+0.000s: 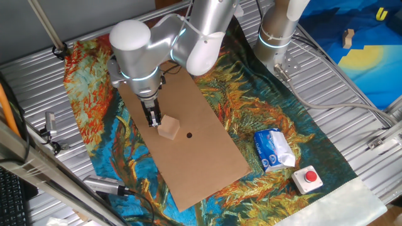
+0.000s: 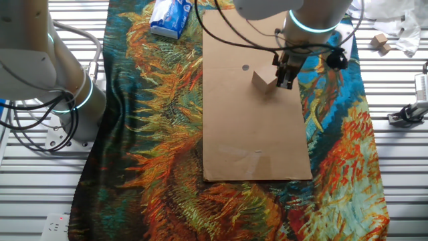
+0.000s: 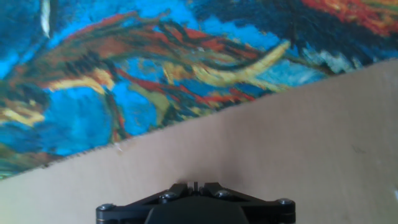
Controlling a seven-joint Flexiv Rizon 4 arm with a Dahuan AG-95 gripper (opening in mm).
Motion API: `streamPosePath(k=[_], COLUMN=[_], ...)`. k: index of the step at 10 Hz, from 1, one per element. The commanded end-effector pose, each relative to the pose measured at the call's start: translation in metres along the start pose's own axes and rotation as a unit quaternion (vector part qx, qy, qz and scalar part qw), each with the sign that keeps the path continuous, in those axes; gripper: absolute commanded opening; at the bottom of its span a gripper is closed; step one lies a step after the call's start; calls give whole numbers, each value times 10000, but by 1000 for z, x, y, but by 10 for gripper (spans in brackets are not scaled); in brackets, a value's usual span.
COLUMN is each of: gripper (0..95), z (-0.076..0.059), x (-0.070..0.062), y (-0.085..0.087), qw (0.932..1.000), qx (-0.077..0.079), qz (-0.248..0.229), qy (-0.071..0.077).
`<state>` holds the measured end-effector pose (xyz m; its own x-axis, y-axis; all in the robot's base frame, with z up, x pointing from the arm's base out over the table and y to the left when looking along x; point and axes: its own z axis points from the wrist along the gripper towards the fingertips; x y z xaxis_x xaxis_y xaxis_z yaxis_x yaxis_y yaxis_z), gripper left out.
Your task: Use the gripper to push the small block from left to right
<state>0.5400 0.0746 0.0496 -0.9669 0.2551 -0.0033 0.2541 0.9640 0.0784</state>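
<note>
Ribbed metal worktop underneath all, spread with a patterned cloth in blue, orange and yellow. On the cloth, a brown board marked with 1 dark dot. Off the board toward its far end, a blue-and-white packet and a red-button box. A 2nd arm upright at the cloth's edge, taking no part.

Working arm bent down over the board, with the end effector lowered to a little above the board. Small block on the board, just beside the fingertips and apparently touching them, between the end effector and the dot. Same arrangement from the other fixed view: end effector on 1 side of the block, dot beyond it.

End effector holding nothing; fingers drawn together into 1 narrow tip. Hand view of little help: only the closed black fingers of the end effector at the bottom edge, bare board and cloth beyond, block out of sight.

Step in hand, by judgement: contact made or about to be made, push barely begun. Next move calls for a steady sideways sweep at constant height, pressing squarely on the block's face to avoid spinning it or slipping past a corner.
</note>
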Motion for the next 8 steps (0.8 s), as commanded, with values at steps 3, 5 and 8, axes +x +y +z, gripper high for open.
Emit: streamPosePath(k=[3, 5, 8], gripper=[0, 0, 0], z=[1, 1, 1], x=[15, 16, 18], y=[-17, -16, -11], qw=[10000, 10000, 10000], qx=[-44, -73, -63], qz=[3, 4, 4], qy=[-1, -1, -4])
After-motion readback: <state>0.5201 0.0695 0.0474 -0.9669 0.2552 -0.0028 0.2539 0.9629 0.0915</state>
